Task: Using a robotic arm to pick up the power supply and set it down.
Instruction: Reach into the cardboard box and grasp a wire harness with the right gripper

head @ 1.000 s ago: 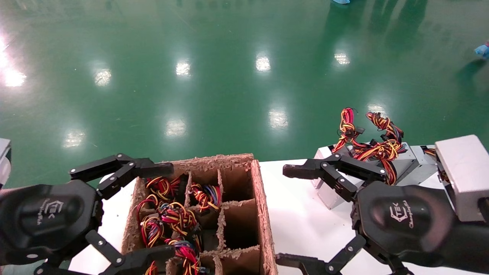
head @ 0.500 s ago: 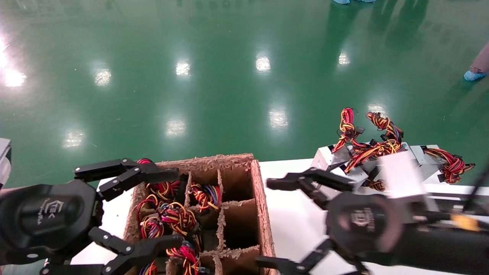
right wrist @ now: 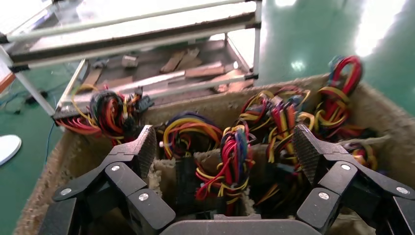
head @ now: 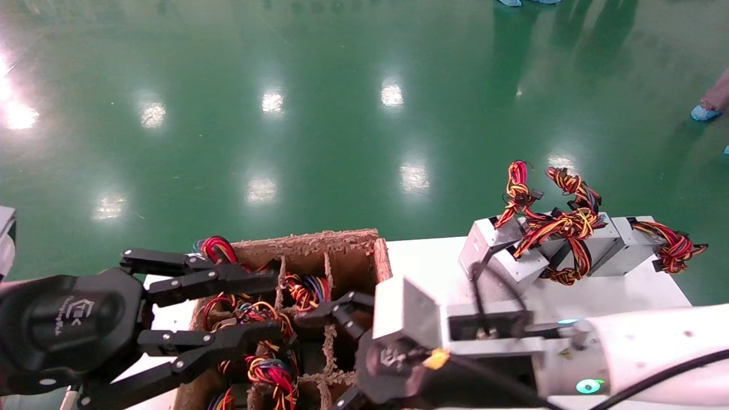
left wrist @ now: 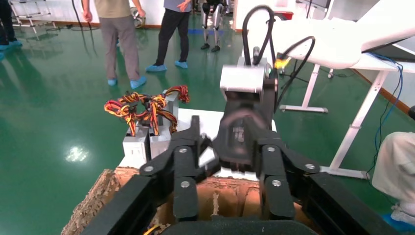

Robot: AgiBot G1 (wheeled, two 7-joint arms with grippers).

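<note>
The robotic arm with the silver-white forearm and green light reaches across to the cardboard box. Its right gripper hangs open over the box's middle compartments. In the right wrist view the right gripper straddles a knotted red, yellow and blue wire bundle of a power supply. That unit's metal body is hidden down in its compartment. My left gripper is open over the box's left side, holding nothing; its left wrist view faces the right gripper.
At least four silver power supplies with tangled wires stand on the white table at the back right, also seen in the left wrist view. Several more wire bundles fill the box's left compartments. Green floor lies beyond.
The right arm has swung left from above the table to above the box. The left gripper has shifted a little right and its fingers have drawn closer together.
</note>
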